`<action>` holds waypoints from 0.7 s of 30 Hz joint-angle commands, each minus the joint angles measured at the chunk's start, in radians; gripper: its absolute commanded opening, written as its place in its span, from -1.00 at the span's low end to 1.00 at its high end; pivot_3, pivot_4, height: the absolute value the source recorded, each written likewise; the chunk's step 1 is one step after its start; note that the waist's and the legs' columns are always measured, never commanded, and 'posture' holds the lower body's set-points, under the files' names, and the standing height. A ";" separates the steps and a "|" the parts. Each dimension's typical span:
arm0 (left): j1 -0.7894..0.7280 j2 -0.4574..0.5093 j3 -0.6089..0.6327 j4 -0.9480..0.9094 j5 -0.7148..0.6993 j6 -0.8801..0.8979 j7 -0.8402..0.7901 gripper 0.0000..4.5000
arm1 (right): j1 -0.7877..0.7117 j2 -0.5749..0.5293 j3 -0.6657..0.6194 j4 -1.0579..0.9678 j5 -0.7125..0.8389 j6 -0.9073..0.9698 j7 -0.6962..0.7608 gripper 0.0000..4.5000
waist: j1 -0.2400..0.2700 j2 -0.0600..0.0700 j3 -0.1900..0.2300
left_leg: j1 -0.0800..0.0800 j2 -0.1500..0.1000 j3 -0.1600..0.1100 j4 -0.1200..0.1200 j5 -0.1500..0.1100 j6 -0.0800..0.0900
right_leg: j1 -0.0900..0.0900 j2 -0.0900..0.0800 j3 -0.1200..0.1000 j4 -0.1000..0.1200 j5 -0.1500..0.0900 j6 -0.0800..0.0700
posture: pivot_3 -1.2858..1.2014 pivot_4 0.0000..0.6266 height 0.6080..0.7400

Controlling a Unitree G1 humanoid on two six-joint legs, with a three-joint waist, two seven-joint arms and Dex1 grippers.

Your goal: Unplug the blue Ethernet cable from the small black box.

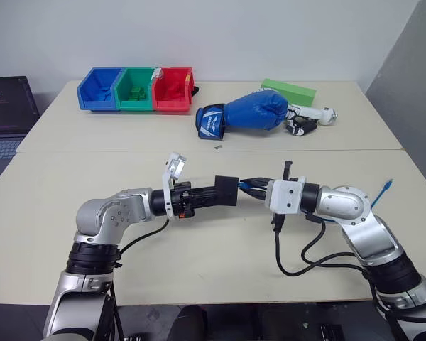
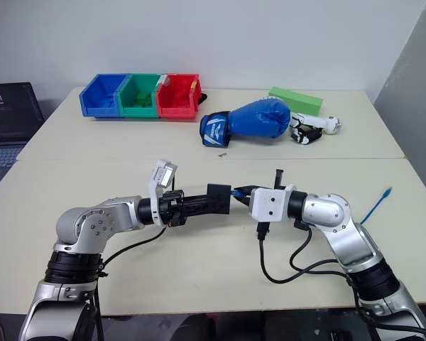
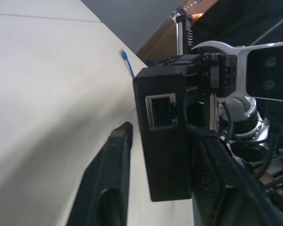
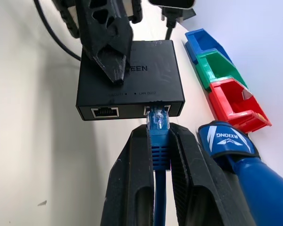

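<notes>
Two pincers: we hold both above the tabletop point(image 1: 199, 263), meeting in the middle, well clear of its surface.
Left pincer point(image 1: 226, 192): clamped on the box point(image 4: 132, 77); one finger point(image 4: 106, 40) lies across its top in the right wrist view.
Right pincer point(image 4: 159, 141): closed on the cable point(image 4: 159, 155), gripping the ribbed boot just behind the plug.
Box: held level between the two arms, its port side turned toward our right pincer; two ports show, one of them vacant.
Cable: its plug point(image 4: 156, 117) sits in the other port, by our reading fully seated. From there it runs back under the right arm, and its far end point(image 1: 388, 185) lies on the tabletop near the right edge.
Done: both grips are in place, one on each part.
Left: the pull itself. The plug is not yet out, so we judge the task about halfway.
Next: likely the latch tab must be pressed, or the two hands drawn straight apart along the plug's line.
Risk: a skewed pull could twist the box in our left grip.
</notes>
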 commanded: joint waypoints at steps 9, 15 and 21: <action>-0.018 0.013 -0.010 0.027 0.017 -0.020 -0.037 -0.65 | -0.014 -0.012 0.026 -0.054 -0.016 -0.089 0.028 -0.92 | 0.000 0.000 0.000 | 0.000 0.000 0.000 0.000 0.000 0.000 | 0.000 0.000 0.000 0.000 0.000 0.000 | 0.03 -0.52 1.00; -0.021 0.034 -0.016 0.045 0.027 -0.027 -0.064 -0.65 | -0.005 -0.048 0.016 -0.048 -0.014 -0.130 0.050 -0.32 | 0.000 0.000 0.000 | 0.000 0.000 0.000 0.000 0.000 0.000 | 0.000 0.000 0.000 0.000 0.000 0.000 | 0.03 -0.52 1.00; -0.036 0.080 -0.053 0.067 0.078 -0.088 -0.146 -0.65 | 0.025 -0.088 -0.087 -0.207 0.331 0.303 0.148 0.26 | 0.001 0.000 0.000 | 0.000 0.000 -0.001 0.000 0.000 0.000 | 0.000 0.000 -0.001 -0.001 0.000 0.000 | 0.03 -0.52 1.00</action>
